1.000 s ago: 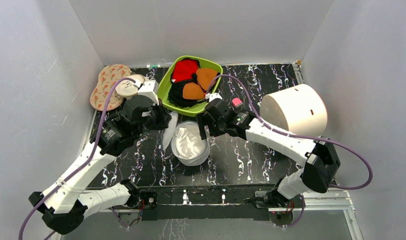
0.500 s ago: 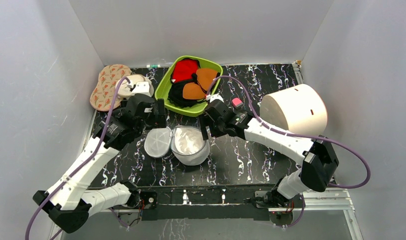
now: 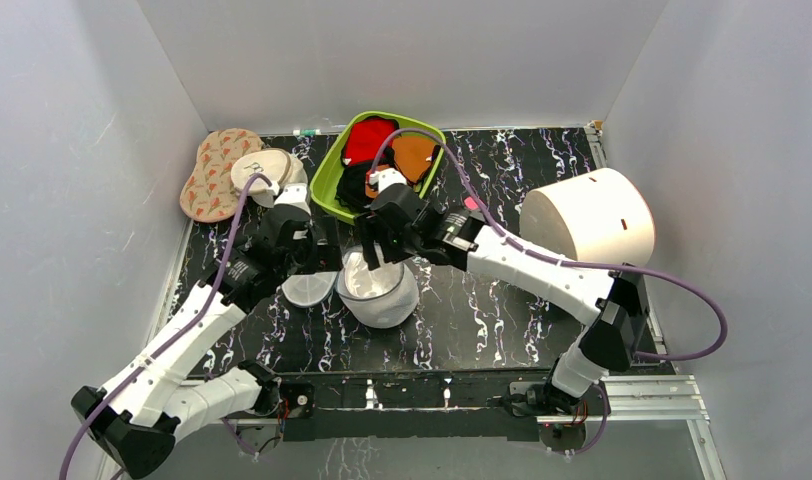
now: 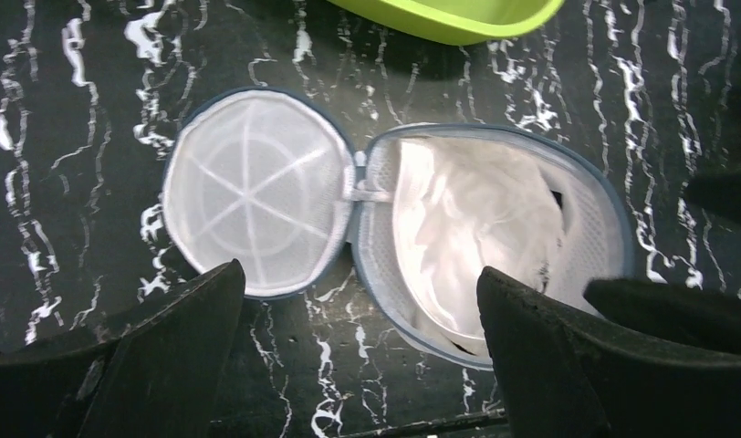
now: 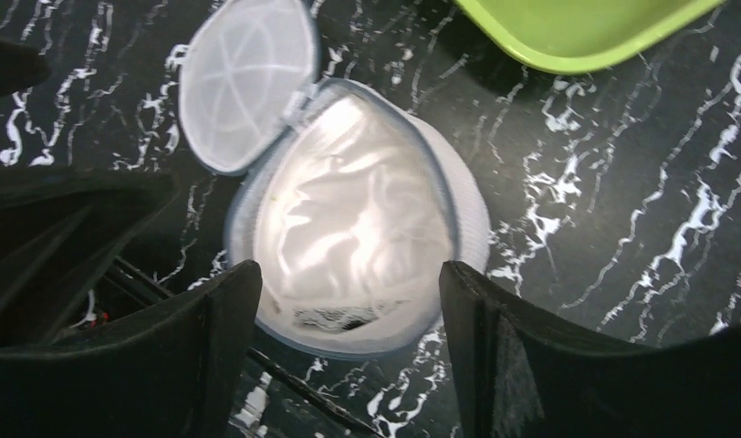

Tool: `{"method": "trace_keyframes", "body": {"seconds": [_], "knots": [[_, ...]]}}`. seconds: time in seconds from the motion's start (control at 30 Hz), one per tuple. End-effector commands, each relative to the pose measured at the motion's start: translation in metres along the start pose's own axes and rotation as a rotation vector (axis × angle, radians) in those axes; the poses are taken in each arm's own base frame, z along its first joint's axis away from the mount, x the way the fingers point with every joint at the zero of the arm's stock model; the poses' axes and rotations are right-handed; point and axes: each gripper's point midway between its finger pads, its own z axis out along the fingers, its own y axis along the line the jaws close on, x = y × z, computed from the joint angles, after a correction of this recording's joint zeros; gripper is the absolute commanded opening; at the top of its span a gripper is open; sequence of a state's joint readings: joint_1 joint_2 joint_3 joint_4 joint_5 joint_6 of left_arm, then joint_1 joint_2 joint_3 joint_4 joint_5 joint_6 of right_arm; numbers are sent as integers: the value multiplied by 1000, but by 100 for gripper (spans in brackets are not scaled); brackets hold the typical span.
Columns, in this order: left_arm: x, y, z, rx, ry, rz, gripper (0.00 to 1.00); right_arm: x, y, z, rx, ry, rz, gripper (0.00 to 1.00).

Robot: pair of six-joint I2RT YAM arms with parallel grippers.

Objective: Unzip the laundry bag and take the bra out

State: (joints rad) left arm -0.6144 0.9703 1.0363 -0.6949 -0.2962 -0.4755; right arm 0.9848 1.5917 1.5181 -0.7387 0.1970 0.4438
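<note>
The laundry bag (image 3: 394, 300) lies unzipped on the black marbled table, its round mesh lid (image 4: 248, 192) flopped flat to the left. Inside the open half sits the glossy white bra (image 5: 349, 219), also the bra (image 4: 467, 233) in the left wrist view. My right gripper (image 5: 350, 274) hovers open just above the bra, one finger on either side of the bag's near rim, holding nothing. My left gripper (image 4: 362, 274) stands wide open above the hinge side, off both lid and bag. From above, the right gripper (image 3: 374, 255) covers the bag's far edge and the left gripper (image 3: 320, 262) is beside the lid.
A green bin (image 3: 330, 170) with red, orange and black garments stands right behind the bag. A large white cylinder (image 3: 587, 220) is at the right. A patterned pad (image 3: 210, 172) and a cream cap (image 3: 257, 170) lie at the back left. A small pink thing (image 3: 473, 204) lies beside the bin.
My left gripper let go of the lid and opened; the lid dropped flat to the left. My right gripper swung left over the open bag, its fingers narrowing a little.
</note>
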Motion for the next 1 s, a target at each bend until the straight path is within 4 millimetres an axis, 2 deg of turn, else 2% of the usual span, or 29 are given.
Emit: {"method": "trace_keyframes", "body": {"seconds": [0.0, 0.07, 0.17, 0.27, 0.4, 0.47, 0.53, 0.67, 0.73, 0.87, 0.97], "knots": [[-21, 24, -14, -71, -126, -35, 98, -24, 28, -5, -28, -70, 32, 65], [-25, 35, -25, -97, -187, -54, 98, -23, 32, 3, -29, -71, 69, 61], [-29, 45, -44, -94, -276, -106, 98, -26, 35, 12, -12, -88, 161, 60], [-26, 32, -51, 10, -283, -120, 98, -35, 26, 8, 29, -139, 212, 61], [-3, -14, -32, 189, -103, -159, 97, -36, 3, 1, 87, -167, 228, 61], [4, -33, -20, 253, -35, -188, 92, -27, -12, 2, 122, -142, 229, 61], [9, -43, -8, 279, 6, -201, 89, -16, -26, 1, 153, -118, 240, 61], [12, -56, 12, 292, 57, -201, 83, 10, -41, -1, 157, -86, 252, 61], [16, -57, 23, 273, 92, -195, 77, 23, -40, 2, 116, -64, 253, 61], [33, -53, 46, 243, 157, -172, 79, 47, -32, 11, 44, -2, 250, 63], [45, -51, 55, 238, 192, -177, 73, 55, -34, 16, 53, 18, 255, 63]]}}
